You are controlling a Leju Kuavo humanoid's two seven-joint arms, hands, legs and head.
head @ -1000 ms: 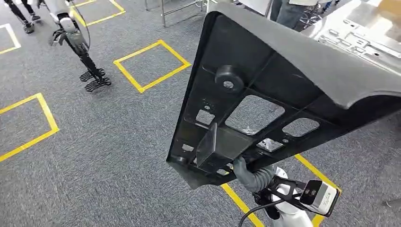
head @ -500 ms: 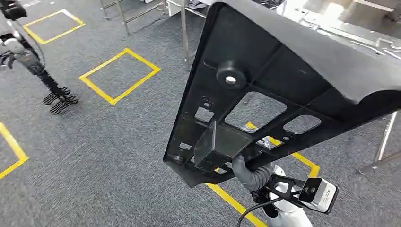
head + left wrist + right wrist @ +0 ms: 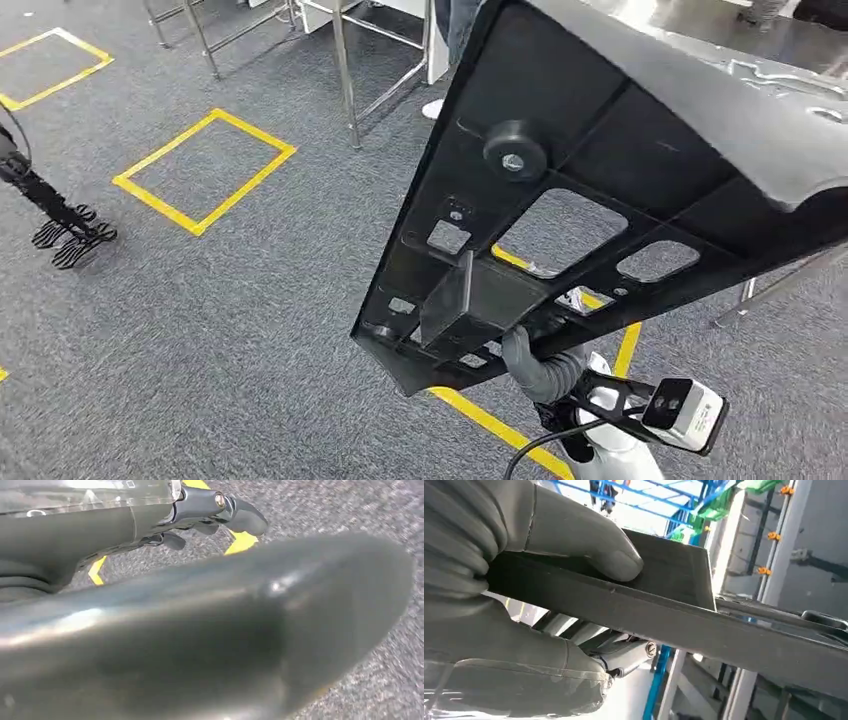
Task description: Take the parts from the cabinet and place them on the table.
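Note:
A large black plastic part (image 3: 560, 190) with cut-outs and a round boss is held up in front of me, tilted, its ribbed underside facing me. My right hand (image 3: 540, 368) grips its near lower edge from below. In the right wrist view the thick grey thumb (image 3: 579, 540) presses on the part's flat rim (image 3: 664, 615), with the fingers (image 3: 624, 657) under it. The left hand (image 3: 210, 510) hangs over the carpet with its dark fingers apart and nothing between them; a blurred grey mass covers the rest of that view.
A metal table (image 3: 790, 75) with shiny sheet parts lies behind the part at the upper right, one leg (image 3: 780, 285) showing. A steel frame (image 3: 345, 80) and a person's legs (image 3: 455, 25) stand ahead. Another robot's foot (image 3: 70, 235) and yellow floor tape (image 3: 200, 170) are to the left.
The whole view has shifted as I turn: floor squares and the other robot slid left, the table and steel frame came closer. The part stays in my right hand.

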